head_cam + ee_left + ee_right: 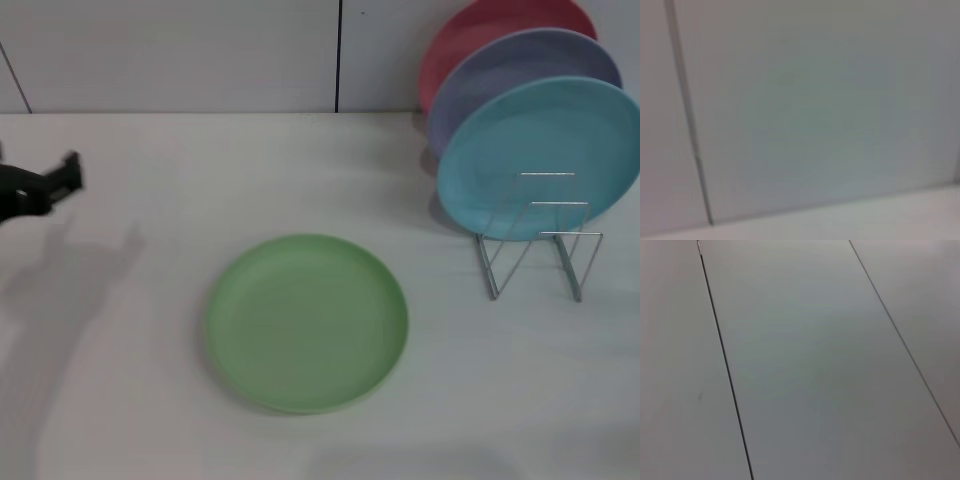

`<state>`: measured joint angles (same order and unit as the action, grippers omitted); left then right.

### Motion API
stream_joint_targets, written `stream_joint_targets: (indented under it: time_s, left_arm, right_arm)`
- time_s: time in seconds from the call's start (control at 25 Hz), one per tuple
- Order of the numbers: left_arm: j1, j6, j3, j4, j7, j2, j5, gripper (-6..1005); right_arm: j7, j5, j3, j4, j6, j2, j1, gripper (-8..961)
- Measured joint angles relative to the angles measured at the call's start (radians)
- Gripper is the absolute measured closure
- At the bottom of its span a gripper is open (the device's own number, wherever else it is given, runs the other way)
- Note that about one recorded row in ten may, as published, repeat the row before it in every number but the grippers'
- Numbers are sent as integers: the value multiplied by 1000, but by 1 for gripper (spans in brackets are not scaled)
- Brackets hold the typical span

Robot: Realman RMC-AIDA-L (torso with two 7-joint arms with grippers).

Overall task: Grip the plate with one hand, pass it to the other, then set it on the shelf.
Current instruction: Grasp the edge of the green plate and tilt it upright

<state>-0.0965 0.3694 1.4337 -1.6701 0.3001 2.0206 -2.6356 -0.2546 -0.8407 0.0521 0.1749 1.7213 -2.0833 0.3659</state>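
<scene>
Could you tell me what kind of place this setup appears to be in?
Probably a lab test bench staged as a dish-drying spot: a plain white table against blank wall panels, a wire dish rack holding coloured plates, and a green plate lying flat.

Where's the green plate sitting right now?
In the head view the green plate lies flat on the white table, near centre, toward the robot's left of the wire rack holding the blue plate. Nothing touches it.

Left gripper (62,177) at far left edge of head view, raised over table (150,400), well apart from green plate (306,322), empty. Right gripper out of view.
</scene>
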Motion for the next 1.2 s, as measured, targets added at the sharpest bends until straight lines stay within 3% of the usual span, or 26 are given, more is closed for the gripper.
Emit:
stream_joint_targets:
  time_s: [0.12, 0.24, 0.32, 0.52, 1.2]
  left_arm:
    - [36, 294, 59, -101, 29, 42, 7, 130]
    - [53, 348, 62, -108, 18, 42, 11, 130]
    - [122, 486, 56, -92, -39, 42, 15, 131]
    - [178, 519, 23, -14, -55, 46, 13, 131]
    - [209, 587, -49, 52, -114, 47, 9, 132]
  right_arm:
    - [0, 0, 0, -5, -6, 1, 9, 128]
    - [0, 0, 0, -8, -12, 2, 16, 128]
    - [0, 0, 0, -12, -23, 2, 24, 129]
    - [0, 0, 0, -26, -55, 2, 31, 129]
    - [0, -4, 0, -29, -71, 2, 37, 128]
